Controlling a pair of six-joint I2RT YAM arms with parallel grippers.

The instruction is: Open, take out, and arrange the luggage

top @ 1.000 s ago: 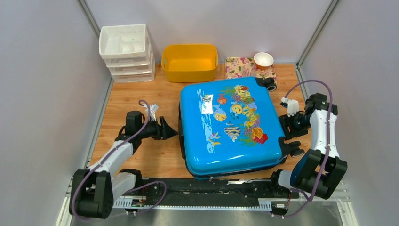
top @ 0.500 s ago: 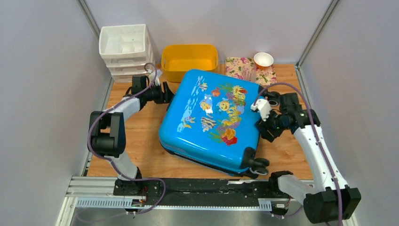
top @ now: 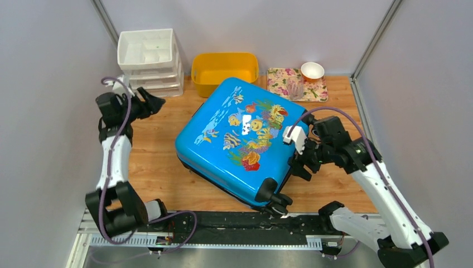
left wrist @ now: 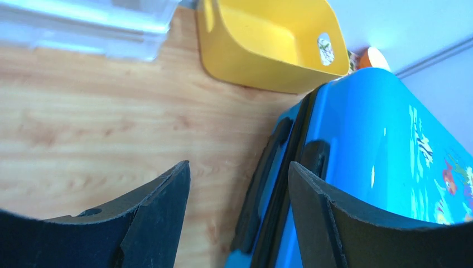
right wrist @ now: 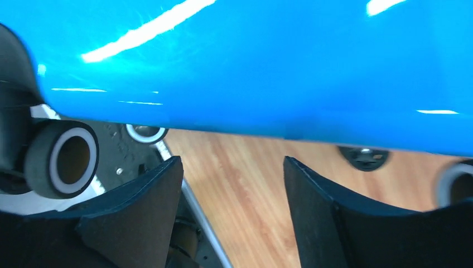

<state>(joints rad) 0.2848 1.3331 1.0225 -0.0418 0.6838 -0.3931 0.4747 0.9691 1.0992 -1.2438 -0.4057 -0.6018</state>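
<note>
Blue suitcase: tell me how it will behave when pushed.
The luggage probably stays rigid, being a hard shell. Its glossy surface is likely slippery to grip. Lying flat, it should slide and pivot, not roll on its wheels.

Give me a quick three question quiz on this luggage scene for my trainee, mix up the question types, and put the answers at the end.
1. True or false: the luggage lies closed on the table.
2. Which arm's jaws stand beside the luggage's wheels? A left, B right, C neither.
3. Fill in: the tub behind the luggage is coloured ____.
Key: 1 true; 2 B; 3 yellow.
</note>
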